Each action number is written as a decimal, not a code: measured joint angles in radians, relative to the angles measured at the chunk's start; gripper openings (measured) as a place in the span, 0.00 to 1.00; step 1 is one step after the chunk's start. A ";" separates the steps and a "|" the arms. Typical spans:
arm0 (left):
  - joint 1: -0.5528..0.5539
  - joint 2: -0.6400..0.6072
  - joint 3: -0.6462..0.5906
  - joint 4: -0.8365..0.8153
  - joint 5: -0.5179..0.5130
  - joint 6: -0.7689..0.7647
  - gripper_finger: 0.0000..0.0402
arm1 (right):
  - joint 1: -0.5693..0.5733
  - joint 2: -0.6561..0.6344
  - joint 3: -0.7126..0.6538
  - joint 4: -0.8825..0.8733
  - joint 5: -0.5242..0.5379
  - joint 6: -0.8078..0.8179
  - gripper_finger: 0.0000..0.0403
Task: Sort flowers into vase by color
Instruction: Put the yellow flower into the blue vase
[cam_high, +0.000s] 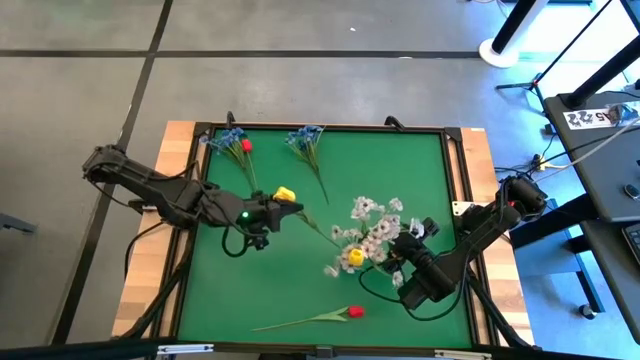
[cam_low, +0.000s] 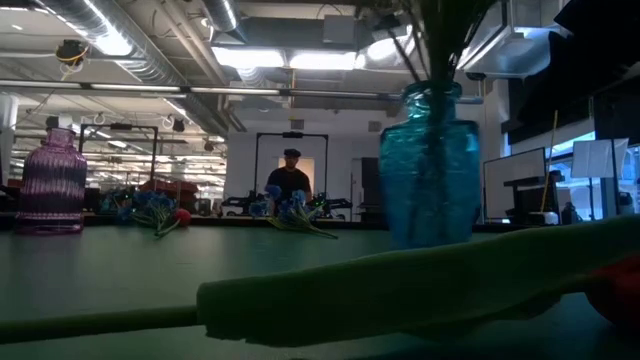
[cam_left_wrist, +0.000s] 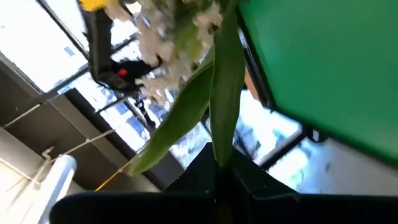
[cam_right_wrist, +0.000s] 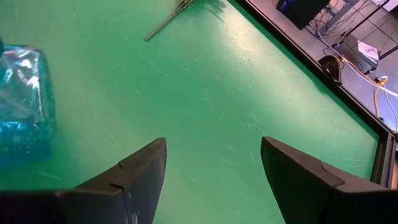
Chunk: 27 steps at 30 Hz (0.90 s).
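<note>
The left gripper (cam_high: 285, 207) hangs over the middle of the green-topped table (cam_high: 400, 160), its fingers closed on the thin green stalk of a yellow tulip-like bud (cam_high: 285, 193). In the high view the bud sits at the gripper's tip, and the stalk (cam_high: 318, 227) runs on from the fingers toward the centre of the table. The left wrist view shows the long green leaf (cam_left_wrist: 221, 87) of that stem rising straight out from between the closed dark fingers.

Just beyond the stalk's far end stands a blue glass vase (cam_low: 430, 165), holding a bunch of white-blossom sprigs (cam_high: 375, 225) with a second yellow bud (cam_high: 355, 257) among them. The low view shows the vase upright with green stalks rising out of its neck.

The right gripper (cam_right_wrist: 214, 171) waits at the table's right side, close beside the vase, with its fingers spread wide and holding nothing; bare green surface lies between them.

Along the far edge of the table lie two blue-blossom sprigs: one (cam_high: 230, 142) with a small red bud (cam_high: 246, 146) touching it, the other (cam_high: 306, 140) a little to the right, its stalk pointing toward the table's middle. A single red tulip-like bud (cam_high: 354, 312) on a long green stalk lies flat near the front edge, well apart from both grippers. A purple ribbed glass vase (cam_low: 50, 185) stands at the left in the low view. A person (cam_low: 290, 175) is visible in the room behind the table.
</note>
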 joint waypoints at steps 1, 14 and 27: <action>0.000 0.003 0.000 0.000 0.018 -0.024 0.02 | 0.000 0.000 0.000 0.000 0.000 0.000 0.65; 0.020 0.011 0.000 -0.004 0.041 -0.072 0.06 | 0.000 0.000 0.000 0.016 -0.001 -0.001 0.65; 0.020 0.073 0.000 -0.002 0.077 -0.085 0.07 | 0.000 0.000 0.000 0.026 0.000 -0.008 0.65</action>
